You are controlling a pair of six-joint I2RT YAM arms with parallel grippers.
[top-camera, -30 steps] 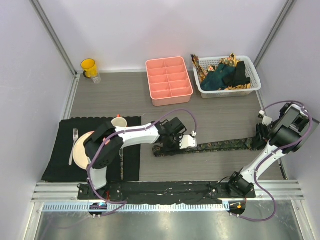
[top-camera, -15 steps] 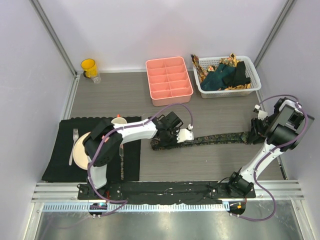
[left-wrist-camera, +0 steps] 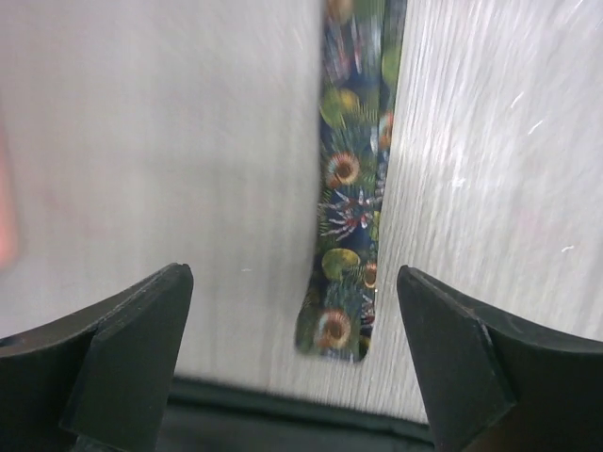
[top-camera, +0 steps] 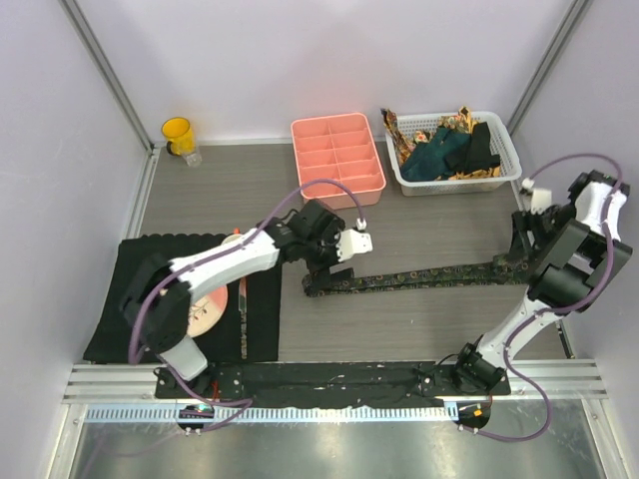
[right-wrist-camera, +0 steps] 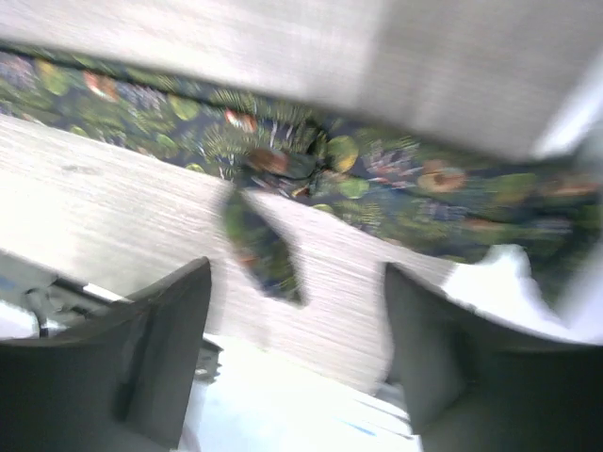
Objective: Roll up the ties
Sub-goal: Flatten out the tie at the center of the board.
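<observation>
Grey wood-grain tabletop (top-camera: 230, 200) fills the booth between white walls. From where I stand, the dark patterned tie (top-camera: 419, 277) lies stretched flat across the middle of it, running from beside the black placemat (top-camera: 120, 299) toward the right wall. The left gripper (top-camera: 319, 261) hangs over the tie's left end. In its wrist view the tie's tip (left-wrist-camera: 341, 282) sits on the wood between the fingers (left-wrist-camera: 132, 348), which are spread wide and touch nothing. The right gripper (top-camera: 521, 247) is at the tie's far end, by the wall. Its wrist view is blurred, but the fingers (right-wrist-camera: 160, 348) stand apart with bare table between them, and the tie (right-wrist-camera: 377, 188) crosses just beyond their tips, a narrower tail poking out beneath it.

At the back a white basket (top-camera: 504, 165) holds the other ties in a heap: teal (top-camera: 436, 155), black (top-camera: 479, 145) and gold-brown (top-camera: 399, 128). A pink compartment tray (top-camera: 336, 160) sits beside it, and a yellow cup (top-camera: 178, 133) stands in the far left corner. A plate (top-camera: 205, 314) rests on the placemat.
</observation>
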